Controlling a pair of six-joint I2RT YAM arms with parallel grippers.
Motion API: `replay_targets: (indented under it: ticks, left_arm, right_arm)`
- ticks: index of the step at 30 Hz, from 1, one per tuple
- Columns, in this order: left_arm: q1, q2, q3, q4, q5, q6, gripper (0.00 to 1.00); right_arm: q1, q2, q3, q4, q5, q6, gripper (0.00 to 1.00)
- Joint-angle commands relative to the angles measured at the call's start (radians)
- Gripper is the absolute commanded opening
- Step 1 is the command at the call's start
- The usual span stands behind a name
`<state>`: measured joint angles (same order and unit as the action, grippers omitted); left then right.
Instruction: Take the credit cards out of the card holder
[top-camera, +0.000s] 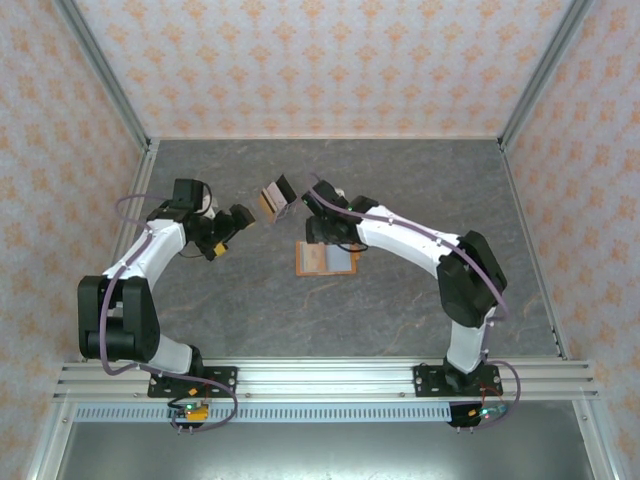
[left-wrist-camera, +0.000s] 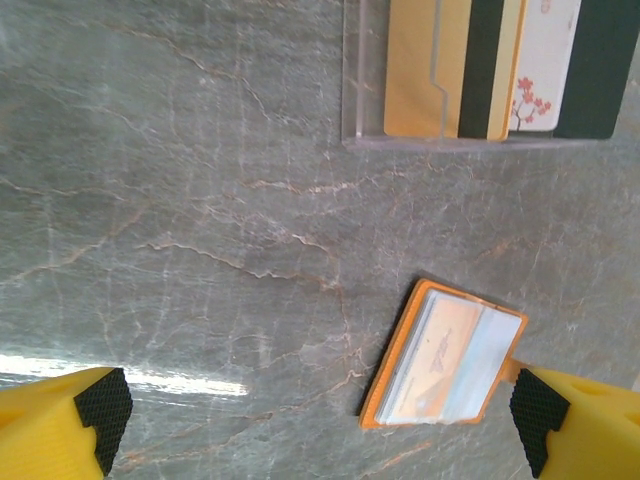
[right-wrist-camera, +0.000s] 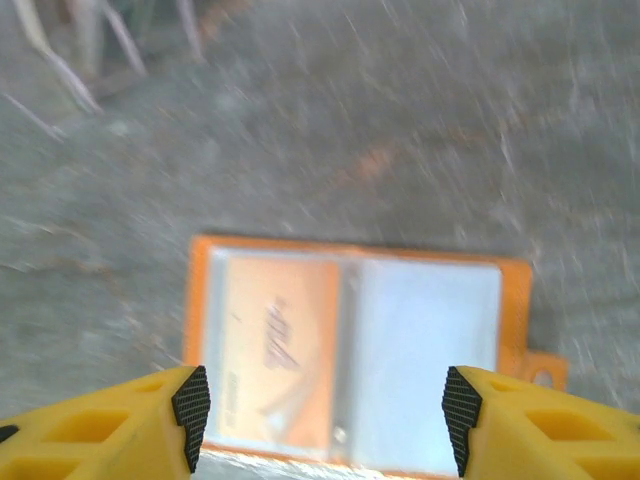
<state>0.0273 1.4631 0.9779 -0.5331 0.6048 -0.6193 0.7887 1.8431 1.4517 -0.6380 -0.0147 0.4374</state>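
Card holder (right-wrist-camera: 512, 300) flat on the grey veined table (right-wrist-camera: 400, 120), framed by the right jaws.
The picture is blurred. Inside the orange rim, an orange-tan card (right-wrist-camera: 275, 340) fills the left half, with a pale grey face on the right. The yellow jaws stand wide apart, black pads (right-wrist-camera: 190, 405) at the holder's near corners, nothing gripped.

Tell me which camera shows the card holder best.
Left wrist: the card holder lies whole and sharp. The right wrist view has it larger but blurred, its lower edge cut off. The top view shows it small, partly under the right arm.
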Motion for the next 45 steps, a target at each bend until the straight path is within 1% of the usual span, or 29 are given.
replay_targets:
  ticks: [1, 12, 19, 26, 29, 31, 35, 37, 38, 42, 45]
  left_arm:
    - [-0.026, 0.011, -0.001, 0.026, -0.006, -0.001, 1.00]
    - [-0.123, 0.042, -0.011, 0.069, -0.027, -0.040, 1.00]
    - [-0.156, 0.061, -0.014, 0.079, -0.024, -0.050, 1.00]
    - [-0.204, 0.086, -0.028, 0.098, 0.003, -0.060, 1.00]
    - [-0.234, 0.102, -0.034, 0.131, 0.020, -0.080, 0.98]
    - [-0.255, 0.113, -0.038, 0.164, 0.035, -0.097, 0.94]
    - [-0.300, 0.126, -0.041, 0.229, 0.042, -0.133, 0.80]
    - [-0.322, 0.138, -0.038, 0.256, 0.052, -0.148, 0.75]
    - [-0.334, 0.148, -0.033, 0.266, 0.056, -0.153, 0.71]
    - [-0.374, 0.190, -0.005, 0.272, 0.048, -0.157, 0.54]
    - [-0.403, 0.220, 0.024, 0.261, 0.025, -0.152, 0.47]
  right_arm:
    - [0.000, 0.041, 0.001, -0.065, -0.010, 0.051, 0.65]
    - [-0.013, 0.203, 0.085, -0.104, -0.035, 0.058, 0.64]
    - [-0.036, 0.207, 0.040, -0.097, -0.025, 0.062, 0.63]
    - [-0.052, 0.206, -0.010, -0.077, -0.046, 0.061, 0.57]
    - [-0.054, 0.206, -0.019, -0.068, -0.055, 0.064, 0.54]
    - [-0.055, 0.205, -0.026, -0.060, -0.063, 0.065, 0.53]
    - [-0.060, 0.201, -0.033, -0.050, -0.077, 0.067, 0.51]
    - [-0.063, 0.198, -0.038, -0.043, -0.081, 0.067, 0.50]
    - [-0.065, 0.196, -0.041, -0.041, -0.086, 0.068, 0.50]
    - [-0.069, 0.189, -0.053, -0.021, -0.106, 0.065, 0.48]
    - [-0.070, 0.185, -0.063, -0.014, -0.110, 0.067, 0.46]
